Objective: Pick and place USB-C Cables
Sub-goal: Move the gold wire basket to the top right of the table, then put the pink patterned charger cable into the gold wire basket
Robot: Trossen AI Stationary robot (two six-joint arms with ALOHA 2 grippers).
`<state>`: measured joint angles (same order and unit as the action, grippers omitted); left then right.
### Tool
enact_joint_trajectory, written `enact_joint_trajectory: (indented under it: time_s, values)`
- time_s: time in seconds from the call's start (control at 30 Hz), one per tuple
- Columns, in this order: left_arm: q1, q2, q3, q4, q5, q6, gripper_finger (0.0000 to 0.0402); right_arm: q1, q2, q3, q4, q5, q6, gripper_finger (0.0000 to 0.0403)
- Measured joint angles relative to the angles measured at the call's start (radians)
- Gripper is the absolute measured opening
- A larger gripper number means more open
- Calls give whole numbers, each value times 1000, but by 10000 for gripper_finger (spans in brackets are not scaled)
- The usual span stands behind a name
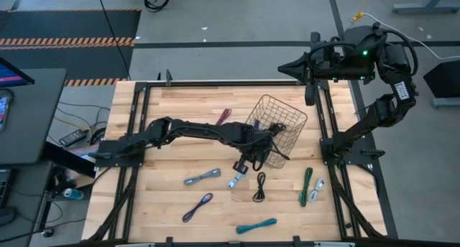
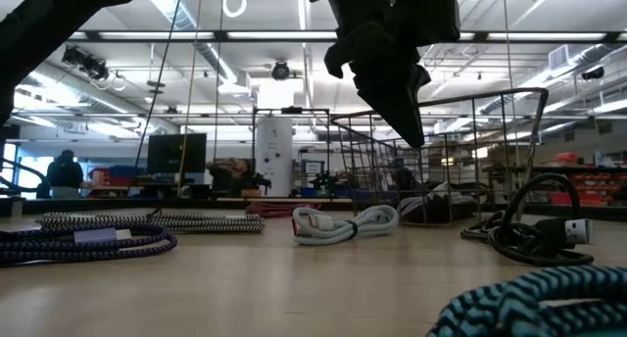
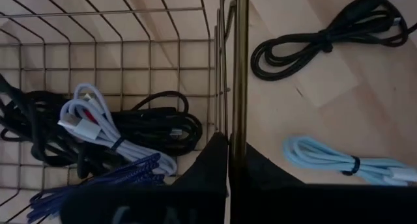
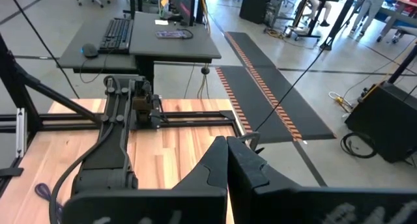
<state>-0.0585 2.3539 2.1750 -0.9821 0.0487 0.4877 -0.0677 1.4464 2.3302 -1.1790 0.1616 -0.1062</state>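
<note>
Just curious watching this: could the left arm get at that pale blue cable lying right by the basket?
Probably yes. The left pincer is shut and hangs at the edge of the basket, with the pale blue cable on open wood right beside it. Nothing lies over the cable; the pincer would first have to open.

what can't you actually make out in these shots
- How many cables lie in the wire basket: in the left wrist view the pile overlaps and is cut by the edges; in the high view it is too small.
- Whether the shut left gripper touches the basket wall: its fingers cover the contact spot.
- The teal cable: cut off by the low view's bottom edge, blurred.
</note>
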Motion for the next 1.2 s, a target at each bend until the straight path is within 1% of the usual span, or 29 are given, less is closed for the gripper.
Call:
enact_joint_trajectory:
  time_s: [0.37, 0.43, 0.63, 0.73, 0.83, 0.93, 1.0, 1.1, 1.2]
  values:
    - [9, 1, -1, 18, 0, -30, 5, 0, 0, 0, 0, 0, 5, 0]
    - [10, 2, -2, 29, 2, -44, 20, 0, 0, 0, 0, 0, 5, 1]
    - [11, 12, -8, 40, 14, -80, 91, 0, 0, 0, 0, 0, 6, 1]
    - [12, 9, -4, 47, 9, -112, 114, 0, 0, 0, 0, 0, 6, 1]
    - [17, 1, 32, 30, 4, -135, 127, 0, 0, 0, -2, 0, 2, 1]
    - [25, -20, 123, 0, -4, -140, 132, 0, 0, 0, -3, 0, 1, 1]
    - [29, -29, 185, 9, -4, -140, 135, 0, 0, 0, -4, 0, 1, 1]
    - [34, -94, 143, 70, -10, -145, 137, 0, 0, 0, -8, 0, 4, 1]
    - [36, -139, 142, 72, -31, -165, 137, 0, 0, 0, -18, 0, 6, 1]
